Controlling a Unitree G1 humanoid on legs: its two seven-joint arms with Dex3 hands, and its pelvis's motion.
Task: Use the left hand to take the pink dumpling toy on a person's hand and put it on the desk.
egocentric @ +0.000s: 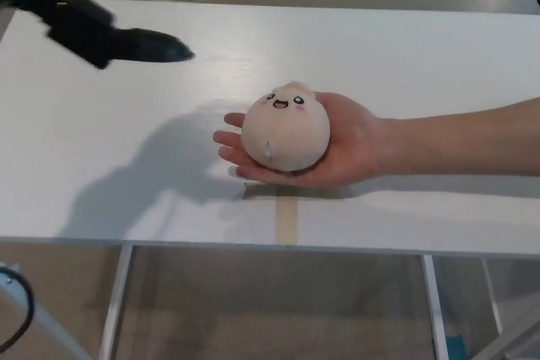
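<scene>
Approach step being carried out: left hand (110,38), upper left of frame, empty, finger spread not discernible. Pink dumpling toy (285,131) being offered on person's hand (337,145), centre, above surface (126,149). Next: reach rightward, enclosing grasp being called for.

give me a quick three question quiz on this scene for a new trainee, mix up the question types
1. True or false: the pink dumpling toy lies on the desk.
2. Which robot hand is in view? A) left B) right
3. Fill in: a strip of ____ is stuck at the desk's front edge.

Key
1. False: it rests on the person's hand, palm up.
2. A, at the upper left, apart from the toy.
3. Tape.
</scene>
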